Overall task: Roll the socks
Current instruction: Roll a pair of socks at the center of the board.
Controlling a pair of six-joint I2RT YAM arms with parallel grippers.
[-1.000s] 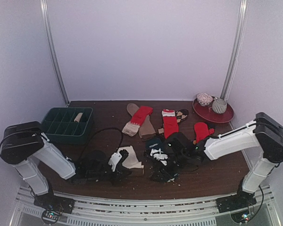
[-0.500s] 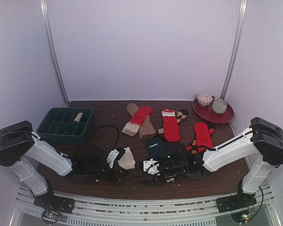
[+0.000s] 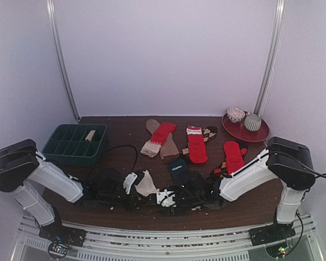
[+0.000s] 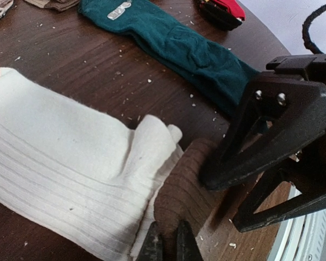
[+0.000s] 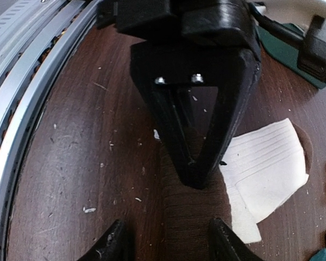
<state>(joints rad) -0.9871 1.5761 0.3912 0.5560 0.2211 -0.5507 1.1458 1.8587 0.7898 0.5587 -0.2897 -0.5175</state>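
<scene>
Socks lie scattered over the dark wooden table (image 3: 119, 130), and two of them sit at its near edge between the grippers. The brown sock (image 5: 193, 217) is a narrow ribbed strip running along the near edge. The cream sock (image 4: 60, 163) lies flat just behind it, its ribbed end folded and overlapping the brown one.

The left gripper (image 4: 167, 246) has its fingers pressed together. Its tip comes down on the brown sock, next to the edge of the cream one. I cannot tell whether any cloth is pinched between the fingers.

The right gripper (image 5: 169, 242) faces it from the right with its fingers spread, straddling the brown strip. One finger is against the fabric and the other stands clear of it over bare wood. The two grippers are nearly nose to nose.

Just beyond them the dark teal sock (image 4: 195, 49) lies flat with a small pale label near its far end. Farther back, a red sock with a pale cuff (image 3: 158, 137) and two more red socks (image 3: 196, 147) (image 3: 233, 155) are spread mid-table. A dark green compartment tray (image 3: 60, 149) stands on the far left. A red plate (image 3: 258, 135) on the far right holds two rolled bundles. Small pale crumbs of lint speckle the wood around the grippers.
</scene>
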